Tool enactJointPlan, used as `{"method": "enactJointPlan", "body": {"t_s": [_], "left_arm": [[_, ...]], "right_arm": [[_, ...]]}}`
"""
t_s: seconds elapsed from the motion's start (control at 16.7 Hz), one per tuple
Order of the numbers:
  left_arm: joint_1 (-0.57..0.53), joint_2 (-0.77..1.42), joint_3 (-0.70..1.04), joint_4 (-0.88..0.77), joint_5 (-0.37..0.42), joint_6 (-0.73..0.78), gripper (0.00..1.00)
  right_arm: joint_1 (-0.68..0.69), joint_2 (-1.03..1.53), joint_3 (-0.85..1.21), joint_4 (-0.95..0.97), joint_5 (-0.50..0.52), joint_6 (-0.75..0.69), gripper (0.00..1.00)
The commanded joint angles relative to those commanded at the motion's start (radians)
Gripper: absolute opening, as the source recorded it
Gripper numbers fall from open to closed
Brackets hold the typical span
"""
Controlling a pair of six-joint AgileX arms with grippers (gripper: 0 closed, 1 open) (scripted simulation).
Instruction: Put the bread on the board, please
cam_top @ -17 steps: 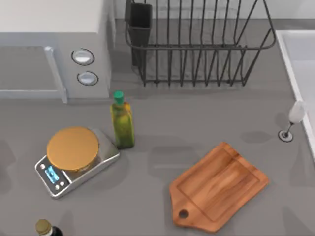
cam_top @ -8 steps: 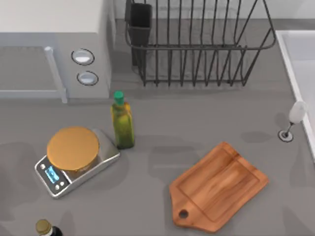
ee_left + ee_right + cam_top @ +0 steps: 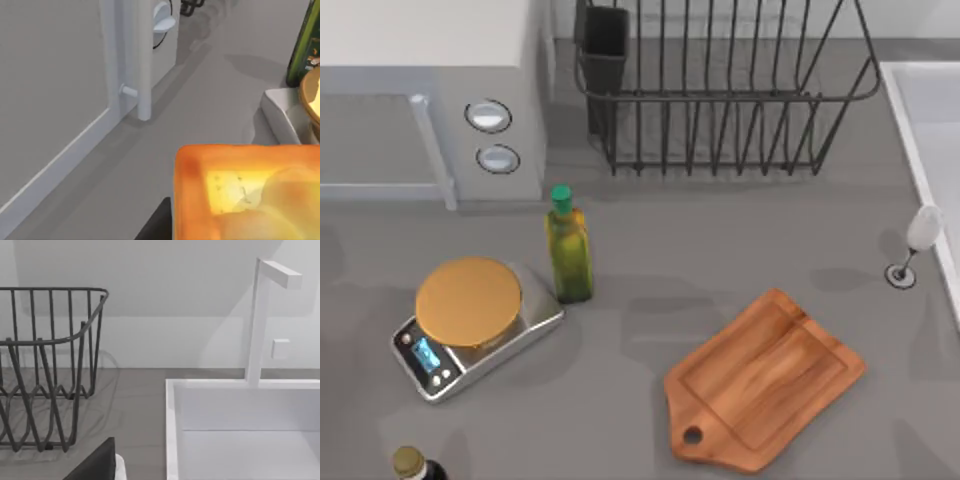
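Filling the near foreground of the left wrist view: the bread (image 3: pixel 250 192), squarish, golden-yellow with orange-brown crust, apparently held by the left gripper, though grip not clearly visible. Lying bare at the table's lower right: the board (image 3: pixel 765 381), reddish-brown wood, grooved rim, holed handle. No readable writing.

Evenly, softly lit from above; faint blurred shadows on the desk (image 3: pixel 650 250); bread (image 3: pixel 240 190) looming close, glowing, blurred.
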Motion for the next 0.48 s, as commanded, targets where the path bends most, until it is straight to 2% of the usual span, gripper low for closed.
{"method": "enactJointPlan", "body": {"t_s": [0.24,0.48], "left_arm": [[-0.202,-0.127,-0.021,0.06,-0.171,-0.243,0.0],[-0.479,-0.282,-0.033,0.163,-0.436,-0.598,0.0]], "right_arm": [[0.0,0.0,0.0,0.0,0.0,0.0,1.0],[0.0,0.0,0.0,0.0,0.0,0.0,1.0]]}}
